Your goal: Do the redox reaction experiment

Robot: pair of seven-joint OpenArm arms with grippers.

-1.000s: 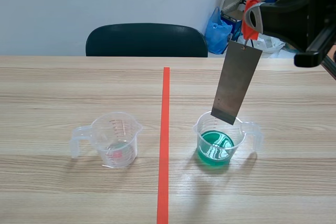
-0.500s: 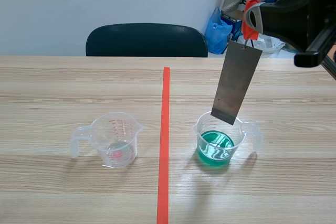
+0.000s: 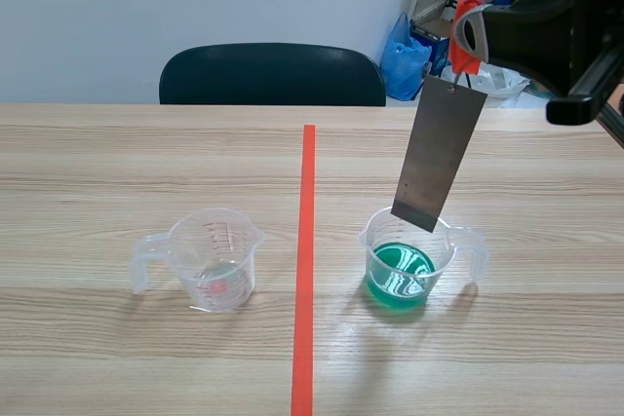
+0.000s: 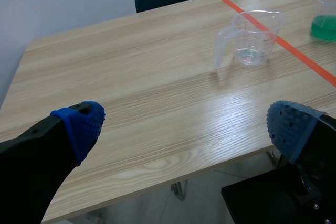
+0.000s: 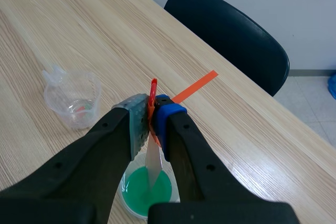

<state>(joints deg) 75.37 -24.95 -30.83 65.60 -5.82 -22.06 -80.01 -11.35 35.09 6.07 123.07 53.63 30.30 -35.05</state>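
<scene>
Grey metal hangs over green liquid: a strip [image 3: 437, 153] dangles from a red clip [image 3: 466, 34] that the right gripper [image 5: 152, 116] pinches between its pads, directly above the green cup [image 3: 409, 265] on the table [image 3: 117, 163]. The strip tilts slightly, and its lower edge sits at about the height of the green cup's rim; the scene view suggests it has not yet entered the liquid, though that cannot be told for certain. The step in hand looks to be dipping the strip. Doing it well probably means lowering straight down through the middle of the green cup, keeping the swinging lower corner off the rim so the light cup is not tipped, and stopping before the clip nears the liquid. Across the tape [image 3: 306, 241] from the green cup stands a clear cup [image 3: 213, 260] with only a trace at its bottom. The left gripper [image 4: 185, 125], its fingers spread wide and holding nothing, hovers well apart from the green cup, beyond the clear cup at the table's edge. A chair [image 3: 271, 75] stands behind the table, past the green cup. Count: two cups, one strip, one clip, one tape line, one chair, two grippers.
</scene>
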